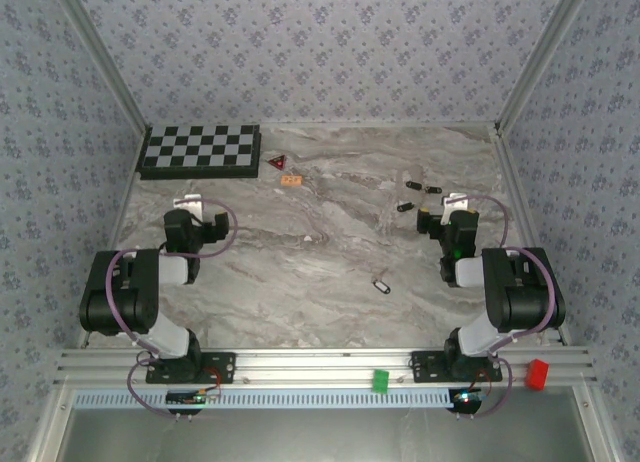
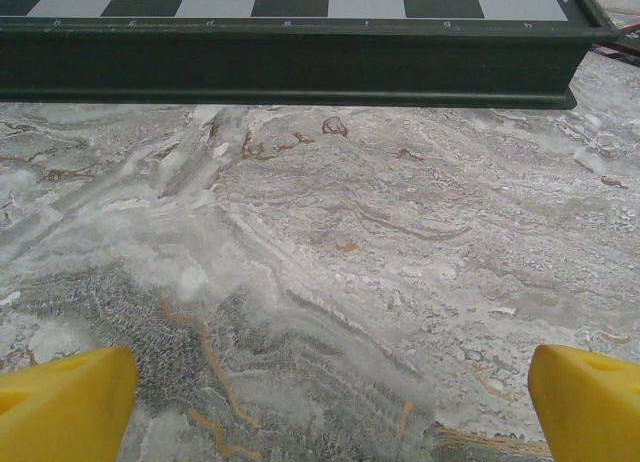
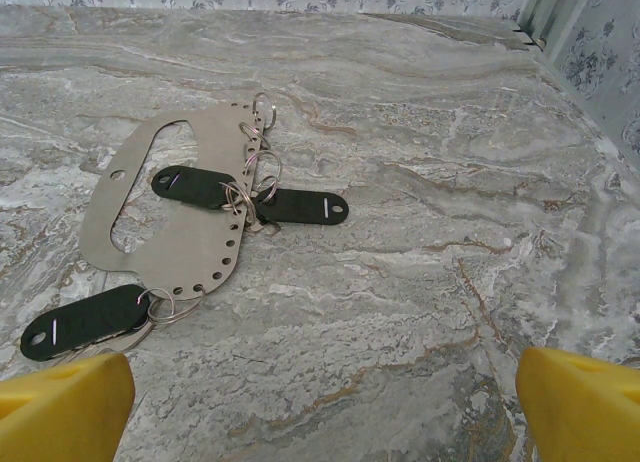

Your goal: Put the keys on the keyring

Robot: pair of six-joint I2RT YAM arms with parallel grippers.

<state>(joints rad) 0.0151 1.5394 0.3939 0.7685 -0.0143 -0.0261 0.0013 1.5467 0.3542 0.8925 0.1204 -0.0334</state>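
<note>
Three keys with black oblong heads (image 3: 300,205) (image 3: 195,187) (image 3: 85,322) lie on and beside a flat grey perforated plate (image 3: 190,252). Thin metal rings link them to its edge holes. A bare keyring (image 3: 262,110) sits at the plate's far end. From above, these keys (image 1: 410,186) lie just beyond my right gripper (image 1: 452,206), which stands open over bare marble (image 3: 325,407). Another small black key (image 1: 380,284) lies alone mid-table. My left gripper (image 1: 195,207) is open too (image 2: 330,412), with only marble between its yellow fingertips (image 2: 70,402).
A chessboard (image 1: 200,150) stands at the back left, its dark side wall (image 2: 290,67) close ahead of the left gripper. A small red triangle (image 1: 277,163) and an orange piece (image 1: 291,180) lie to its right. Patterned walls enclose the table; a metal post (image 3: 545,12) marks the back right corner.
</note>
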